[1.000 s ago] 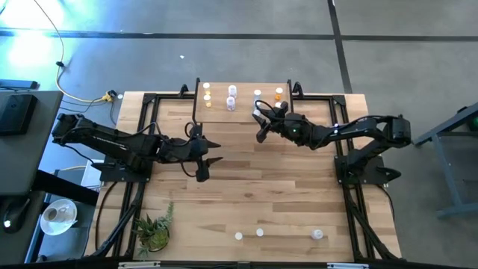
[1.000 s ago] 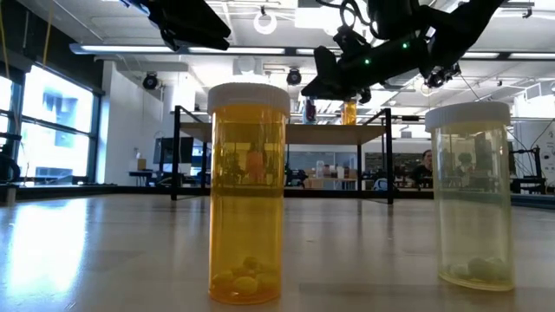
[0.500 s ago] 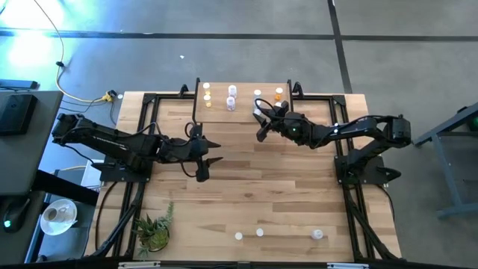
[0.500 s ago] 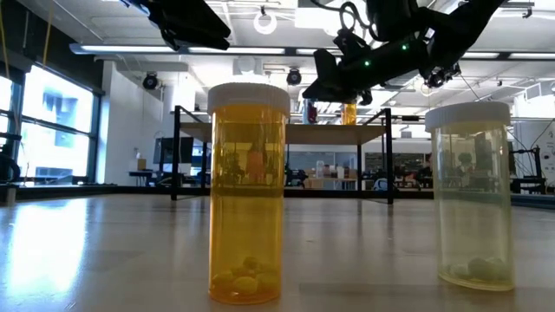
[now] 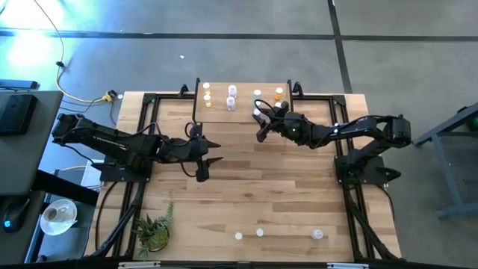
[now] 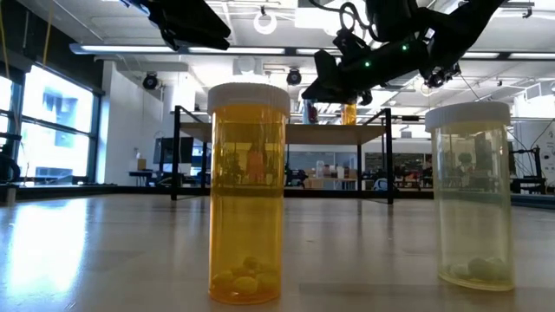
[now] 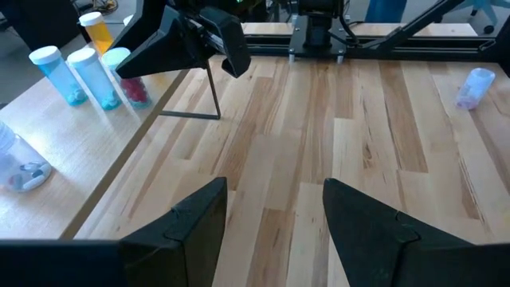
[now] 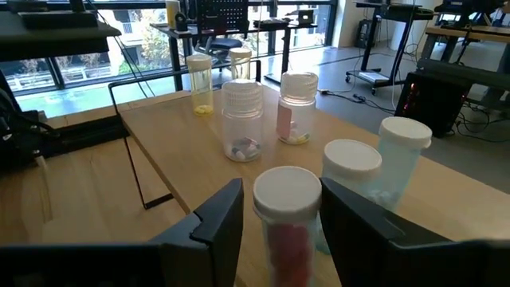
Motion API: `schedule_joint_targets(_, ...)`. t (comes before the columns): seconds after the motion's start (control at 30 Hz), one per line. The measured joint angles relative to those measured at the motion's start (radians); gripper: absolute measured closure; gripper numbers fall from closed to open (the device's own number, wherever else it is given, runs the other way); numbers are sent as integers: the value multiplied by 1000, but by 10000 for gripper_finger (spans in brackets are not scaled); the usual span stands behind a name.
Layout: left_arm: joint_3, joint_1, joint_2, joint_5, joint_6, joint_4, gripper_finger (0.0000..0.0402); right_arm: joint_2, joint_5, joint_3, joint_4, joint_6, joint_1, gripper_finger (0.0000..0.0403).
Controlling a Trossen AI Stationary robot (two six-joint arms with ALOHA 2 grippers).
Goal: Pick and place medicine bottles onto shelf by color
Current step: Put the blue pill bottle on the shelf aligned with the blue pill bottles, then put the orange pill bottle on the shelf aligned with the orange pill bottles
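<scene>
1. The right gripper is seen at the shelf, at the far edge of the table. In the right wrist view its two fingers stand on either side of a white-capped bottle with a red label or contents. Contact with the bottle cannot be made out, so whether the bottle is gripped or freed cannot be told.

2. This bottle stands upright on the shelf board, just beside two pale bluish bottles. Further along the board, clear bottles and a yellowish one are seen.

3. The step in hand is judged to be the setting down of this bottle. It is best done with the bottle flat on the board before the fingers are spread fully.

4. The gripper is then best drawn straight back, clear of the cap, so that no bottle nearby is knocked over.

5. The left gripper hangs over the middle of the table with its fingers apart and nothing between them.

6. Three bottles wait near the front edge of the table. Two of them, one orange and one pale, show close up in the low view.
</scene>
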Motion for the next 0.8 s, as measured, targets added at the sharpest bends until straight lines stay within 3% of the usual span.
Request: schedule_joint_targets(0.8,-2,0,0,6,-1,1,204,-65,16,-1,-19,-28,8,235)
